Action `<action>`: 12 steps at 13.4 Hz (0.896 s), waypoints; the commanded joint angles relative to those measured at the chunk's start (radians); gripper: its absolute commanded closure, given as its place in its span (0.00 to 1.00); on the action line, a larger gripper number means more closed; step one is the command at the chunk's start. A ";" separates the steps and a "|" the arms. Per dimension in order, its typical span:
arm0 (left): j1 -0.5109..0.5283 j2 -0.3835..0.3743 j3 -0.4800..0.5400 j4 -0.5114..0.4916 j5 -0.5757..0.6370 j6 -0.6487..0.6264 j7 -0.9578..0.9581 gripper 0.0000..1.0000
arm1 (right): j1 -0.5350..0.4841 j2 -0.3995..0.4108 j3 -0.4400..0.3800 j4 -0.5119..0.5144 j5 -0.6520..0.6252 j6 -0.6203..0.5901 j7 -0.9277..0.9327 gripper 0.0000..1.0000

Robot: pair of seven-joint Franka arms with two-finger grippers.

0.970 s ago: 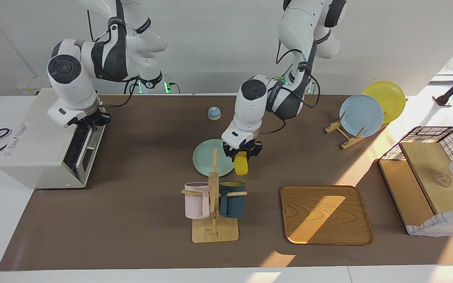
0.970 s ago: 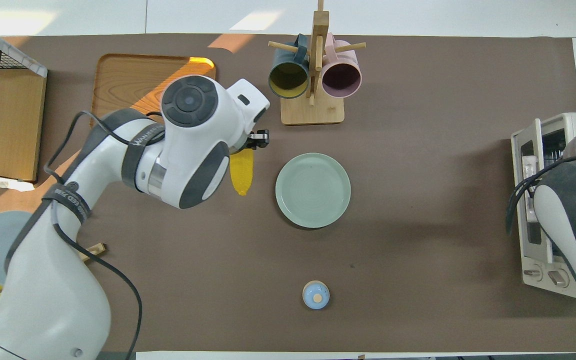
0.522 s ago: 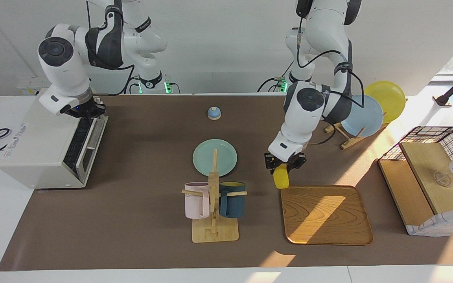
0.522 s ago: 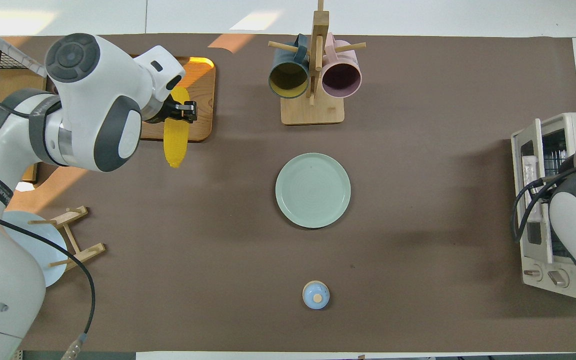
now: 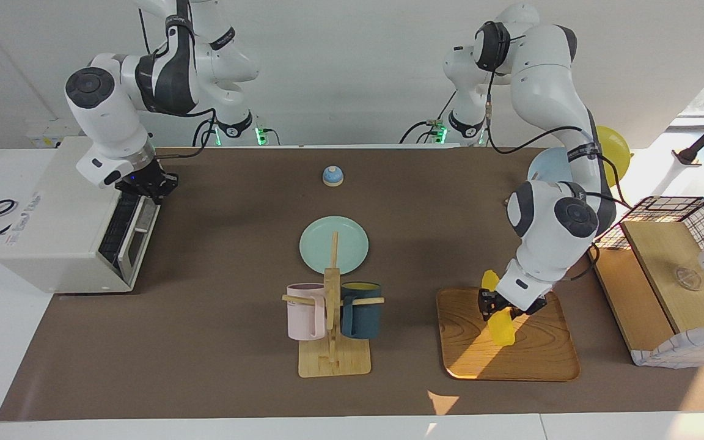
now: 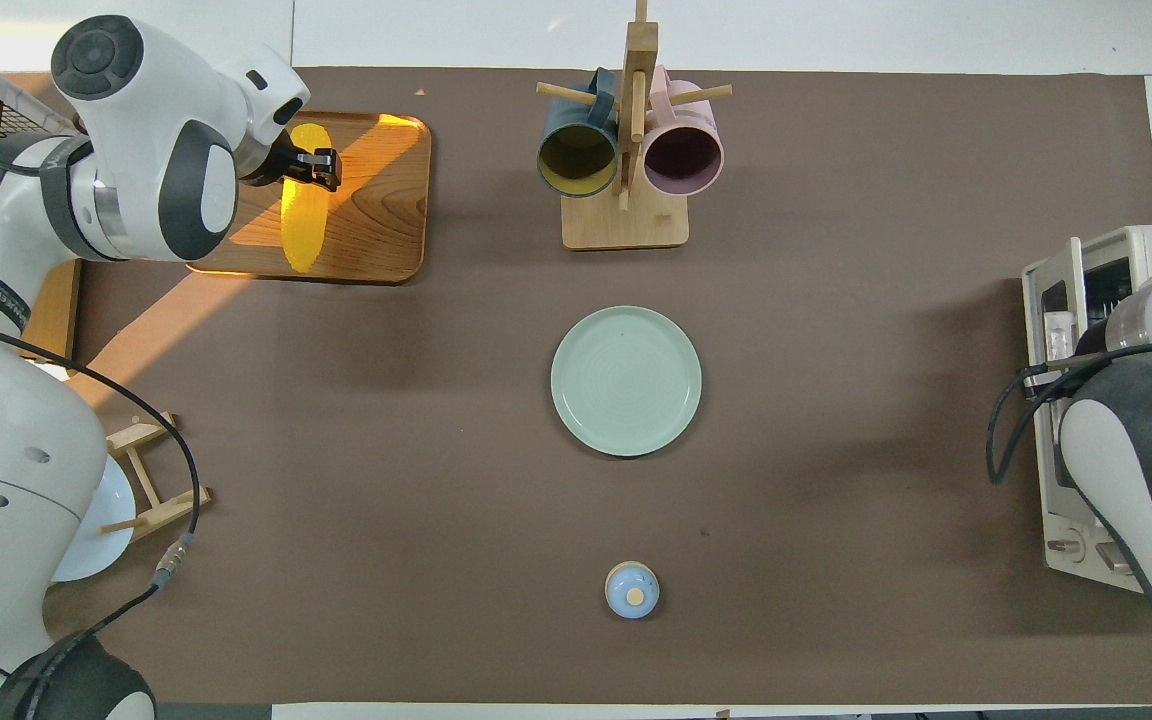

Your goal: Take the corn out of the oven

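White plastic and dark joints mark your right gripper (image 5: 144,186), which hangs by the top edge of the boxy off-white toaster oven (image 5: 65,226) at the right arm's end of the table; you cannot tell from these views whether its claw is released or clenched. The oven's dark glass-windowed door (image 5: 129,235) faces the brown mat. Near the robots' edge of the tabletop, about midway along it, a small blue bell with a tan button (image 6: 631,589) sits alone. Farther out, at the middle of the mat, lies the round pale green plate (image 6: 626,380). Farther again stands the wooden mug tree (image 6: 626,150) with a dark teal mug (image 6: 578,150) and a pink mug (image 6: 681,150) hung on its pegs. Toward the left arm's end, level with that tree, your left gripper (image 5: 498,308) is clenched on the smooth bright yellow corn cob (image 6: 298,215), holding it tilted over the rectangular wooden tray (image 5: 532,357). Whether the cob's lower end touches the tray cannot be told.
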 commanded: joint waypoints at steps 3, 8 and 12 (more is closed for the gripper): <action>0.012 0.062 -0.008 0.041 -0.012 0.056 0.041 1.00 | -0.034 -0.032 0.009 -0.082 0.016 0.079 0.012 1.00; 0.024 0.058 -0.003 0.038 -0.004 0.047 0.062 0.33 | -0.022 -0.025 0.009 -0.049 -0.012 0.042 0.008 1.00; 0.028 0.000 0.000 0.022 -0.015 -0.005 0.061 0.00 | -0.023 -0.025 0.009 -0.049 -0.044 0.020 -0.028 1.00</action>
